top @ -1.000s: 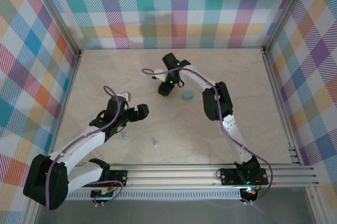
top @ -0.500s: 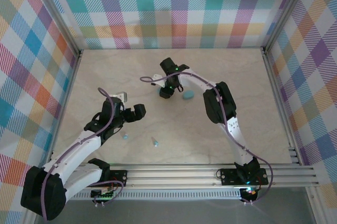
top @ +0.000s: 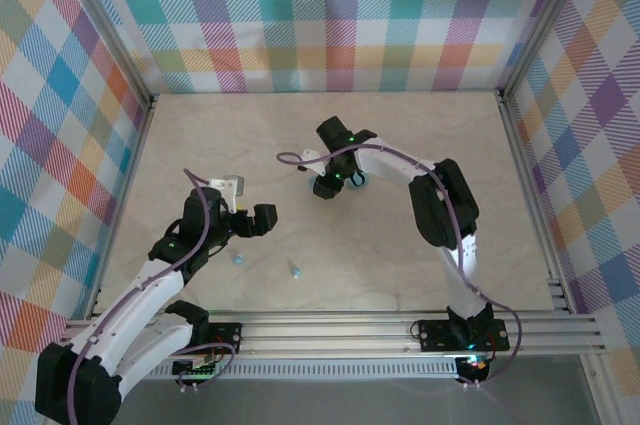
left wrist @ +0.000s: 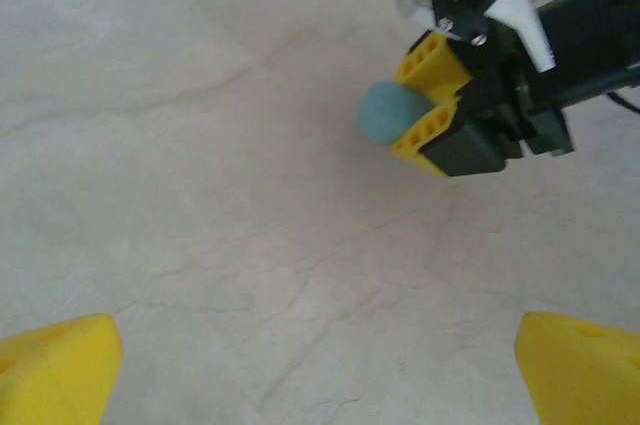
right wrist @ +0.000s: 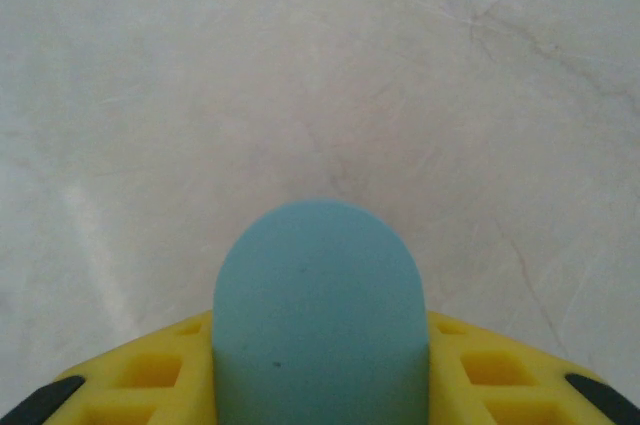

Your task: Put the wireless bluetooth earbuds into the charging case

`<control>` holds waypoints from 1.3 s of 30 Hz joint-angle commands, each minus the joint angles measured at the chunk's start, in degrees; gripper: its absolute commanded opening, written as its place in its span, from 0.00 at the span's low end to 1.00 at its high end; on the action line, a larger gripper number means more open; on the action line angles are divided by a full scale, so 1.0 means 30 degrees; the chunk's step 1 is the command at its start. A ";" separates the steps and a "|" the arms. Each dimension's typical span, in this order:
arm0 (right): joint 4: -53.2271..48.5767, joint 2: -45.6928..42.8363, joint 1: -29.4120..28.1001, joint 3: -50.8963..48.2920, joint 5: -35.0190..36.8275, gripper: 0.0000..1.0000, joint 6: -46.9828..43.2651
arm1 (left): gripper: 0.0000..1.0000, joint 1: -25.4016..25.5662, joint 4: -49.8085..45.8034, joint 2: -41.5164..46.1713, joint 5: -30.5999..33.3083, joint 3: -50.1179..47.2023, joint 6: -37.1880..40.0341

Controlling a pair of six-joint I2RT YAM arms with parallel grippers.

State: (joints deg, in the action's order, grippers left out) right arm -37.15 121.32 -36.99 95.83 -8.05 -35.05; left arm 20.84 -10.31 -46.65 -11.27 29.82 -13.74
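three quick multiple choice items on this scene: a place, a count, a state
1. Where is the charging case? A) between the fingers of the right gripper B) under the left gripper C) touching the earbuds
2. Earbuds lying loose, top view? A) one B) two C) five
3. The left gripper is: A) shut on an earbud B) shut on the case C) wide open
1 A, yellow fingers flank the blue case; 2 B, two pale-blue bits lie apart; 3 C, nothing sits between its spread fingers.
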 commanded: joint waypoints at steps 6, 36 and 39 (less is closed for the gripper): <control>-0.0630 -0.4119 -0.0120 -0.2558 -0.3565 0.32 0.1165 | 1.00 -0.0179 0.0853 0.1584 -0.5258 0.1314 0.5180; -0.3615 -1.1305 -0.1576 -0.4922 -0.8741 0.30 -0.2614 | 0.85 0.1578 0.2873 -0.2663 -1.0518 0.2862 1.3017; -0.3505 -1.1789 -0.1687 -0.5224 -0.8739 0.30 -0.2961 | 0.81 0.1578 0.3100 -0.2629 -1.1283 0.2977 1.3017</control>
State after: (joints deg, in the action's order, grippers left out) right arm -47.33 88.40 -41.41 81.14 -31.00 -40.40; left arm 25.10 -4.10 -55.44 -40.99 38.76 23.62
